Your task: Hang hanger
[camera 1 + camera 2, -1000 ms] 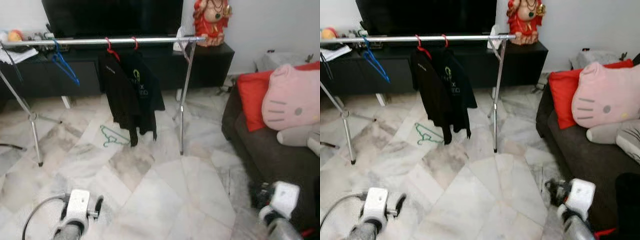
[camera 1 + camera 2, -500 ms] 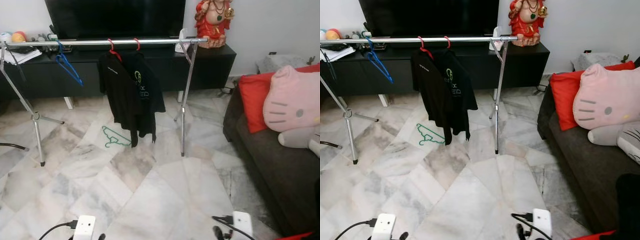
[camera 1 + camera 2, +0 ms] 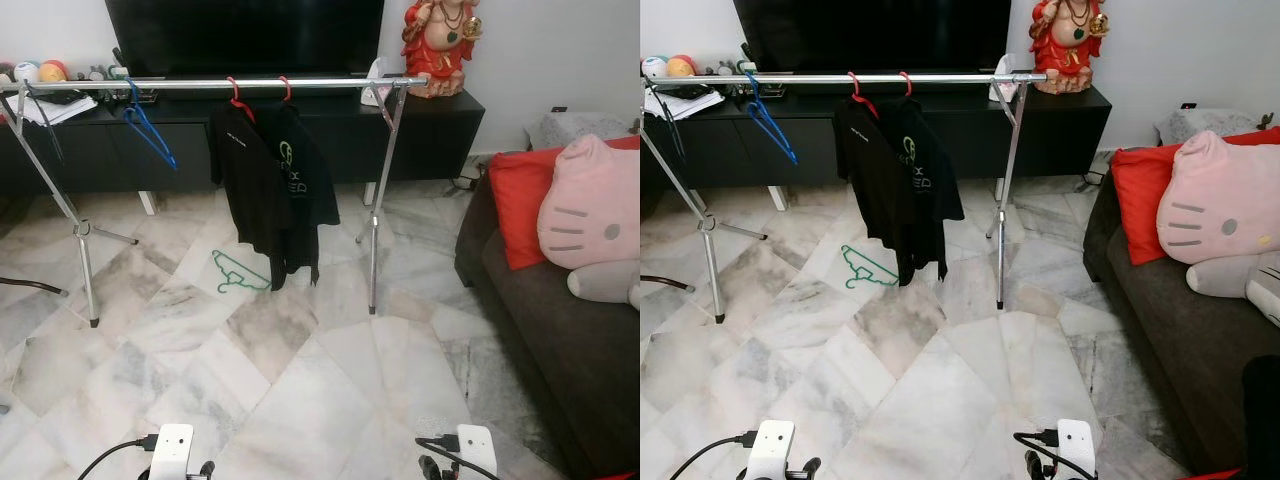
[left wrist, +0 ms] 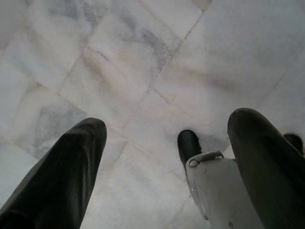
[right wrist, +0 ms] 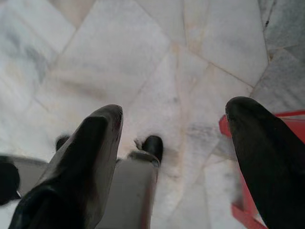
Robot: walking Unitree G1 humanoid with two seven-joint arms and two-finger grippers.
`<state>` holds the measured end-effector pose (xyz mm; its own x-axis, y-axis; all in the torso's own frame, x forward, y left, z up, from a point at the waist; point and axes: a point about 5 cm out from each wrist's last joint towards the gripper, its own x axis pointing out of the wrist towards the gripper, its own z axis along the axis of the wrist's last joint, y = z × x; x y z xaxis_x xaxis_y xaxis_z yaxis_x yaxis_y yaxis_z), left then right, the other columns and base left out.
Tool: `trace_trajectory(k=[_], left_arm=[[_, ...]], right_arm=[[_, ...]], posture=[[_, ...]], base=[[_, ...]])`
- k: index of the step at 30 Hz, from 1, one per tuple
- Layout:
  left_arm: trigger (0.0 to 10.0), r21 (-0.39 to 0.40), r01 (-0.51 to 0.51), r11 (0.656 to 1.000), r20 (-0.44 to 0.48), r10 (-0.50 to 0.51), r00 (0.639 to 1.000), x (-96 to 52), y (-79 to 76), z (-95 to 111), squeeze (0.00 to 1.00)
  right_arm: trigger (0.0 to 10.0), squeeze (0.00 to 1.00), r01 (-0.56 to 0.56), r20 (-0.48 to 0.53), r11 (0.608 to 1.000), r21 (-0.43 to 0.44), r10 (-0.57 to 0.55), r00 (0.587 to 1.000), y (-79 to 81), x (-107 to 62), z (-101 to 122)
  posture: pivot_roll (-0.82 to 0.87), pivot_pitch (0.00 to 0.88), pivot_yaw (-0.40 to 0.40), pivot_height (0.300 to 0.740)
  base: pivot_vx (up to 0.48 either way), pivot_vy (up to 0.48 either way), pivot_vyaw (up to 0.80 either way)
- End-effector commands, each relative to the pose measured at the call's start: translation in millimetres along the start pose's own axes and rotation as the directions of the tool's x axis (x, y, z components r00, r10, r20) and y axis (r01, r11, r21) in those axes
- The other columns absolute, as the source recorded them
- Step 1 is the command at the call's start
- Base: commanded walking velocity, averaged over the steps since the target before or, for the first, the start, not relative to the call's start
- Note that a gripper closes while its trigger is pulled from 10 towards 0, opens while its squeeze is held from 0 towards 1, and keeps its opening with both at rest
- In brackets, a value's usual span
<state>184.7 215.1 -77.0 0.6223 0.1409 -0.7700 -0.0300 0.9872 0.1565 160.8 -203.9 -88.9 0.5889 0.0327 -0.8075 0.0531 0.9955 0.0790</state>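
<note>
Both arms hang low. Left gripper (image 4: 164,162) fingers spread wide, nothing between them, pointed at the marble floor (image 3: 300,400). Right gripper (image 5: 174,157) same: wide open, empty. Green hanger (image 3: 238,272) lies flat on the floor under the clothes rack (image 3: 260,85), just beside the hem of the black shirt (image 3: 272,190) hanging there. Blue hanger (image 3: 148,132) hangs on the rail.
</note>
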Motion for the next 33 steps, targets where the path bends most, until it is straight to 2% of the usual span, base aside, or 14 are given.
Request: trace_trajectory(k=[1,3,10,17,19,24,26,33], left_arm=[[10.0,-0.031,-0.009,0.999,-0.045,0.007,0.999,-2.4,1.2,-12.4,0.00],[10.0,-0.041,-0.006,0.999,-0.045,0.004,0.999,-2.8,0.2,-13.7,0.00],[10.0,-0.044,0.001,0.999,-0.040,-0.003,0.999,-2.9,-2.6,-13.9,0.00],[10.0,-0.053,0.009,0.999,-0.028,-0.010,1.000,-2.8,-3.2,-12.6,0.00],[10.0,-0.054,0.012,0.998,-0.027,-0.013,1.000,-2.8,-3.3,-12.6,0.00],[10.0,-0.056,0.015,0.998,-0.028,-0.017,0.999,-2.9,-5.3,-13.0,0.00],[10.0,-0.056,0.018,0.998,-0.029,-0.019,0.999,-3.0,-6.2,-13.5,0.00],[10.0,-0.055,0.023,0.998,-0.033,-0.025,0.999,-3.3,-8.0,-14.8,0.00]], right_arm=[[10.0,0.00,-0.003,0.007,1.000,-0.012,0.003,1.000,-0.2,0.1,1.3],[10.0,0.00,-0.013,0.001,1.000,-0.009,0.013,1.000,-1.1,-0.3,0.4],[10.0,0.00,-0.034,0.009,0.999,0.032,0.033,0.999,0.5,-0.7,-0.9],[10.0,0.00,-0.016,0.022,1.000,0.016,0.016,1.000,-0.4,-0.8,-0.1],[10.0,0.00,-0.018,0.031,1.000,-0.018,0.018,0.999,-0.5,-0.8,1.5],[10.0,0.00,-0.024,0.022,1.000,-0.015,0.024,0.999,-0.4,-0.7,1.0],[10.0,0.00,-0.028,0.019,1.000,0.011,0.027,0.999,0.0,-0.8,-0.1],[10.0,0.00,-0.037,0.021,0.999,0.012,0.037,0.999,-0.2,-1.1,-0.2]], posture=[[-0.07,0.000,-0.034,0.740],[-0.07,0.000,-0.035,0.740],[-0.07,0.000,-0.036,0.740],[-0.07,0.000,-0.037,0.740],[-0.07,0.000,-0.037,0.740],[-0.07,0.000,-0.041,0.740],[-0.06,0.000,-0.041,0.740],[-0.06,0.000,-0.043,0.740]], base=[[0.000,0.000,0.80],[0.000,0.000,0.80],[0.277,0.000,0.00],[0.378,0.000,0.00],[0.441,0.000,0.27],[0.440,0.000,0.75],[0.441,0.000,0.00],[0.439,0.000,0.00]])
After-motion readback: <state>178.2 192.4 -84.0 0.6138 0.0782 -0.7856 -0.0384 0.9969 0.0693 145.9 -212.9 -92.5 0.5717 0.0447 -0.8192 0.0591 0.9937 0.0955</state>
